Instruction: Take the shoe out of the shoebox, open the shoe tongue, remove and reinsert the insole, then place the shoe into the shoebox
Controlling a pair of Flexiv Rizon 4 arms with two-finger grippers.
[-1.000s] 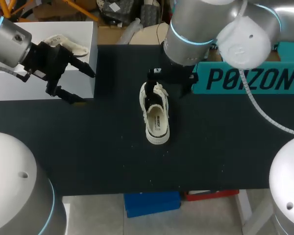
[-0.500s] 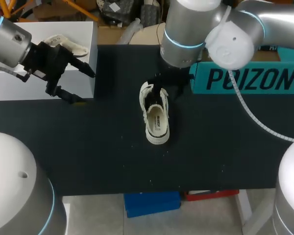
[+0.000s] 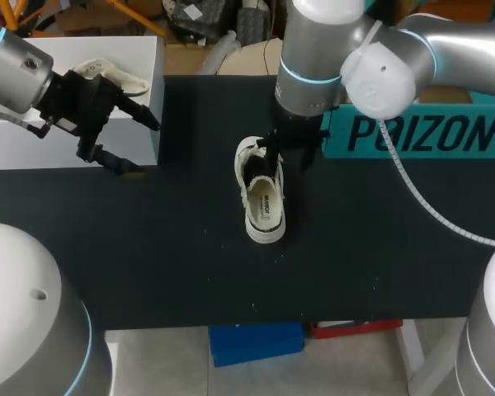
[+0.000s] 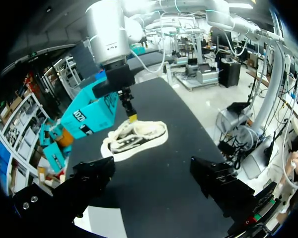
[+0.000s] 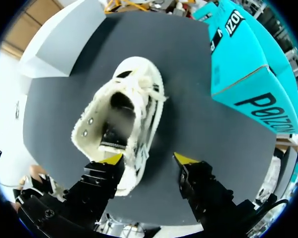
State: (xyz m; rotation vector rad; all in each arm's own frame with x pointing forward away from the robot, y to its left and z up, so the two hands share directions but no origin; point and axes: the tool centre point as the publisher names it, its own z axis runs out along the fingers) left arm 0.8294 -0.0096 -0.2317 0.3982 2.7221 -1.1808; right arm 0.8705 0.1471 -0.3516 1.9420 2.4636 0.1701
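Head view, clock read from the table (image 3: 148, 247) centre. The shoe (image 3: 262, 198) lies on its sole about dead centre, out of any box, long axis 12 to 6. It is white with a frayed rim. Its mouth is open upward and the insole (image 5: 111, 136) with a dark label sits inside it.

The right gripper (image 3: 287, 153) is at the shoe's 12-to-1 o'clock end, with the arm coming down from 1 o'clock. In the right wrist view its jaws are spread. One yellow tip is over the shoe's rim and the other is over bare table beside the shoe, so one side wall sits between them. It is released and grasps nothing. Whether the tip touches the rim, cannot tell.

The left gripper (image 3: 136, 142) is at 9-to-10 o'clock, well apart from the shoe. Its fingers are wide apart with nothing between them, so it is released. It hangs at the near edge of the white box (image 3: 33, 124); contact with the box, cannot tell. The left wrist view shows the shoe ahead of those fingers, with the right arm's yellow tip at the shoe's far side.

The white box sits at 10 o'clock. A cream item (image 3: 111, 76) lies at its far right corner; shoe or insole, in or on the box, cannot tell.

The teal shoebox (image 3: 421, 132) stands at 2 o'clock, just beside the right arm and near the shoe without touching it. Its printed side faces the robot. What is inside it is not visible in any view.
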